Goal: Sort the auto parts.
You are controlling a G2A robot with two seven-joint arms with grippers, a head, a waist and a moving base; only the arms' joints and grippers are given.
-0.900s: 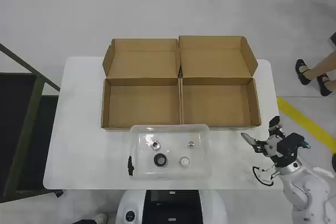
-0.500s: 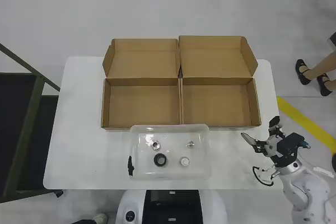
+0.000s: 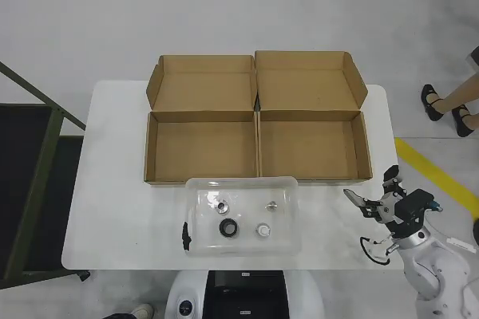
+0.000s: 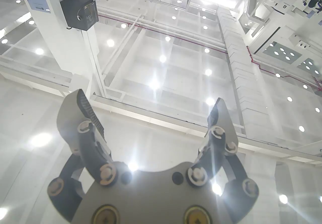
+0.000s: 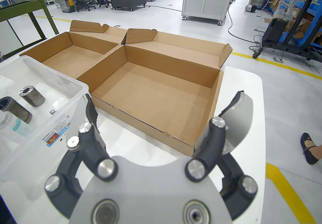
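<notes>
Cardboard boxes (image 3: 203,150), two of them with lids folded back, sit side by side on the white surface (image 3: 112,199), just beyond the clear plastic bin (image 3: 241,184) in your top view. The auto parts lie inside that bin: a steel sleeve (image 3: 222,205), a small metal piece (image 3: 272,206), a dark bushing (image 3: 229,228) and a pale round part (image 3: 263,230). A short black strip (image 3: 185,235) stands at the bin's left wall; you cannot tell whether it is inside or outside. Your right gripper (image 3: 372,189) hangs over the surface well to the right of the bin, touching nothing.

On the left wrist view, your left gripper (image 4: 148,96) points up at the ceiling, its fingers (image 4: 83,109) spread wide and holding nothing.

On the right wrist view, your right gripper (image 5: 164,96) has its fingers (image 5: 91,111) spread wide as well, with no part in them. One finger stands just beside the bin's (image 5: 37,134) wall. Inside the bin you see the steel sleeve (image 5: 31,95) upright, the dark bushing (image 5: 16,109) just beside it, and the small metal piece (image 5: 52,111) near the wall. Both boxes (image 5: 156,94) lie open beyond the bin.
</notes>
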